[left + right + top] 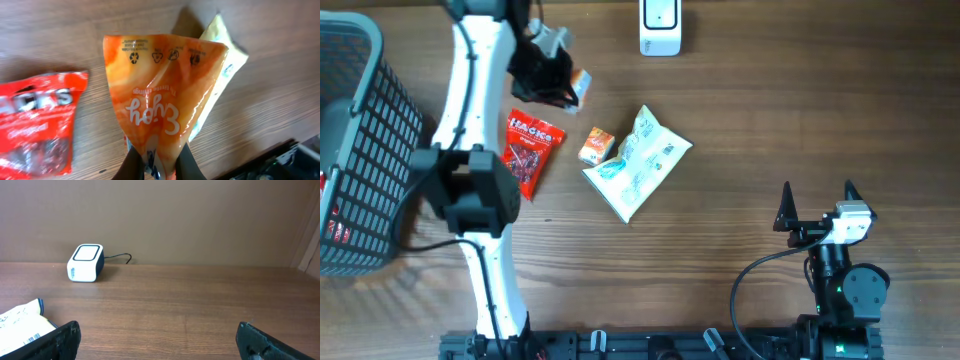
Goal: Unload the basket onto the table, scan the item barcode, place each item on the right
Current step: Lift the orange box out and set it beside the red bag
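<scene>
My left gripper [159, 169] is shut on the top edge of an orange pouch [160, 95], which hangs above the table. From overhead, the same gripper [558, 78] and held orange pouch [582, 86] are at the back left, left of the white barcode scanner [660, 27]. The scanner [86, 262] also shows at the far left of the right wrist view. No barcode shows on the pouch's visible face. My right gripper [817, 208] stands open and empty at the front right, its jaws wide apart [160, 341].
On the table lie a red snack bag [531, 150], a small orange packet [596, 145] and a white-green pouch [638, 164]. A dark wire basket [360, 140] stands at the left edge. The scanner's cable runs back from it.
</scene>
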Controlling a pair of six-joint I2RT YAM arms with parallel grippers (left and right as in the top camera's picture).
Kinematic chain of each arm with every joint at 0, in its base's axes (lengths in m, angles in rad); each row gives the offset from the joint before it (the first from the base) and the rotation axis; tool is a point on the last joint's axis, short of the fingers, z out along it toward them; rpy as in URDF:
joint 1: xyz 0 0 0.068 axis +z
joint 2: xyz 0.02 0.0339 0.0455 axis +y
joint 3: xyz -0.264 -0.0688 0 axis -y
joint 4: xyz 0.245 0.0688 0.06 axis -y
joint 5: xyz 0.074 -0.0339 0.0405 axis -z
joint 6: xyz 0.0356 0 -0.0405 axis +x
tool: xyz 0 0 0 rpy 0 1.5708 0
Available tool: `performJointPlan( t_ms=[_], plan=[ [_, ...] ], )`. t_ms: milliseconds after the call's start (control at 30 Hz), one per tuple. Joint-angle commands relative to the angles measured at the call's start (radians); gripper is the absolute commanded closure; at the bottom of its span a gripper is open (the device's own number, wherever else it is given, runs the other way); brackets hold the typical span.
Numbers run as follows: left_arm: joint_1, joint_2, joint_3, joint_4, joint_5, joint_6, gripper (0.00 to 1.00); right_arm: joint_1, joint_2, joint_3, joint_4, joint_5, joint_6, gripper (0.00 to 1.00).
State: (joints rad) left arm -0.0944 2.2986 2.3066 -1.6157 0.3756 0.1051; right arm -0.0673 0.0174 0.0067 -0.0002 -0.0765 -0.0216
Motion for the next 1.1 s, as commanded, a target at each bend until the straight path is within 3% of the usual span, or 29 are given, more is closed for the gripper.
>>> performJointPlan(
  t_ms=[0, 100, 133, 167, 233, 267, 300, 667, 1067],
  plan=[
    [-0.037, 0.071, 0.001, -0.021, -0.056, -0.017, 0.96, -0.005, -0.008, -0.002, 0.002, 0.017, -0.004, 0.00],
    [-0.058, 0.107, 0.001, -0.031, -0.100, -0.017, 0.91, -0.005, -0.008, -0.002, 0.002, 0.017, -0.004, 0.00],
    [-0.061, 0.118, 0.001, -0.031, -0.113, -0.018, 0.84, -0.005, -0.008, -0.002, 0.002, 0.017, -0.003, 0.00],
    [-0.063, 0.122, 0.001, -0.031, -0.120, -0.018, 0.69, -0.005, -0.008, -0.002, 0.002, 0.017, -0.004, 0.00],
    [-0.063, 0.129, 0.001, -0.031, -0.124, -0.017, 0.65, -0.005, -0.008, -0.002, 0.002, 0.017, -0.004, 0.00],
    [-0.061, 0.129, 0.001, -0.031, -0.124, -0.017, 0.56, -0.005, -0.008, -0.002, 0.002, 0.017, -0.004, 0.00],
    [-0.060, 0.129, 0.001, -0.030, -0.124, -0.017, 0.02, -0.005, -0.008, -0.002, 0.002, 0.017, -0.004, 0.00],
    [-0.006, 0.074, 0.024, -0.068, -0.194, -0.017, 0.00, -0.005, -0.008, -0.002, 0.002, 0.017, -0.003, 0.00],
    [0.183, -0.329, 0.163, -0.026, -0.193, -0.069, 0.00, -0.005, -0.008, -0.002, 0.002, 0.017, -0.004, 0.00]
  ],
)
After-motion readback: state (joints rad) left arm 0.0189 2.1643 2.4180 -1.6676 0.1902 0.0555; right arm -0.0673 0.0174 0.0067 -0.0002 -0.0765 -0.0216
